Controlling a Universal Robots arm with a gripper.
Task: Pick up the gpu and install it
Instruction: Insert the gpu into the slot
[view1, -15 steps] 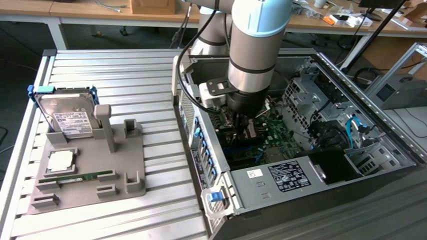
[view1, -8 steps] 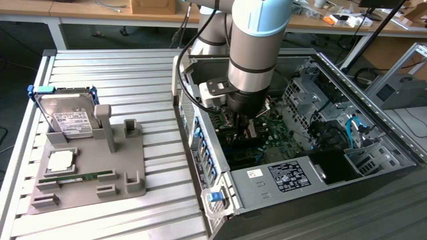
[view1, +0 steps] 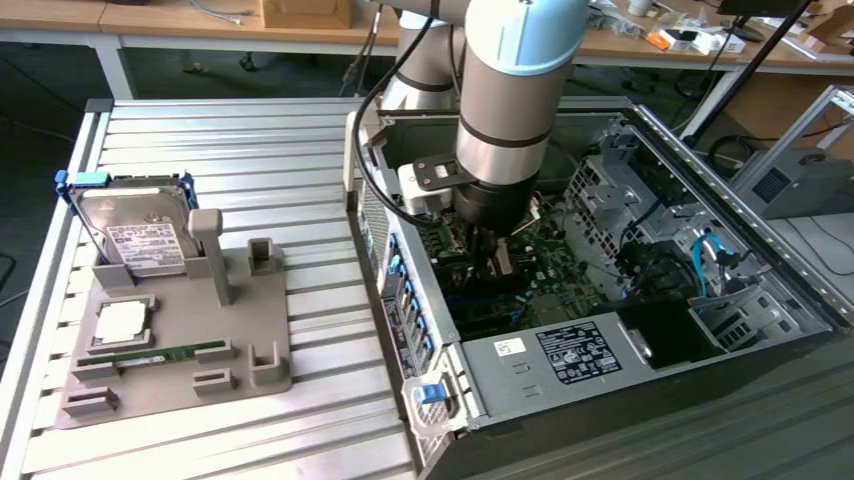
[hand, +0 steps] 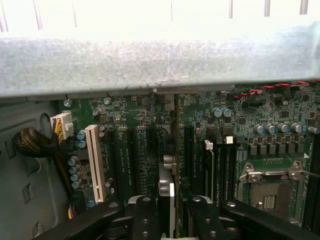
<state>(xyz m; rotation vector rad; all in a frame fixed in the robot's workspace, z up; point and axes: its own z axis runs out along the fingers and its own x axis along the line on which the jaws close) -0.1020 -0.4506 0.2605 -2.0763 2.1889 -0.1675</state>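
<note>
My gripper is lowered inside the open computer case, just above the green motherboard. In the wrist view the gripper is shut on the gpu, a thin card seen edge-on that stands upright between the two black fingers. The card's edge runs away from the fingers, in line with the dark expansion slots on the motherboard. Whether the card's lower edge touches a slot is hidden.
A grey fixture on the slatted table at the exterior view's left holds a hard drive, a square chip and a RAM stick. Around the card are a white slot, a cable bundle, the CPU socket and the case wall.
</note>
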